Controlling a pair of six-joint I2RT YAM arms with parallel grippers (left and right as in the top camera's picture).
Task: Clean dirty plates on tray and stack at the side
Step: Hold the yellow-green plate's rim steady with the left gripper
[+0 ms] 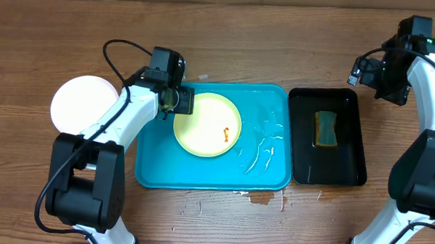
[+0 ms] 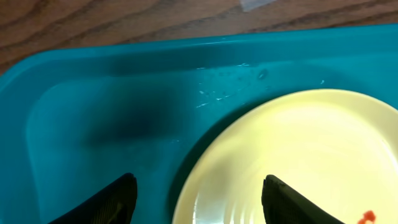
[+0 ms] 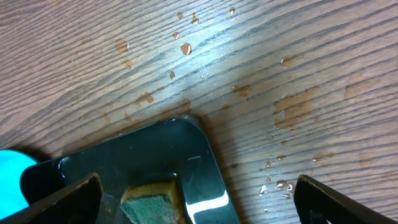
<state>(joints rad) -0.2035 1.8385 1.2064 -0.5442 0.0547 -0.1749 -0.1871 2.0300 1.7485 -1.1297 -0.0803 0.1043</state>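
At the far left of the overhead view, a white plate [image 1: 82, 102] lies on the wooden table [image 1: 230, 32], outside the tray and well apart from both grippers. Whether it is one plate or more stacked cannot be told.

Right of it, the left gripper [image 1: 179, 102] is over the upper-left part of the cyan tray [image 1: 150, 171], at the left rim of the yellow-green plate [image 1: 202, 125]. This plate lies flat in the left half of the tray and has a small orange smear [image 1: 225, 132] right of its centre.

In the left wrist view the fingers [image 2: 102, 202] are spread. The plate's curved rim passes between them, so one finger is over bare tray floor and the other over the plate [image 2: 311, 149]. Whether they touch anything cannot be told.

Water streaks [image 1: 261, 151] glisten on the right half of the tray. Just beside the tray's right edge is a black tray [image 1: 351, 157] holding a sponge [image 1: 325, 128].

At the upper right of the overhead view, the right arm is beyond the black tray's far corner. In the right wrist view, the right gripper [image 3: 198, 180] has its fingers [image 3: 62, 202] wide apart and holds nothing. The corner of the black tray and the sponge [image 3: 152, 202] sit between them, with droplets [image 3: 185, 48] on the wood.
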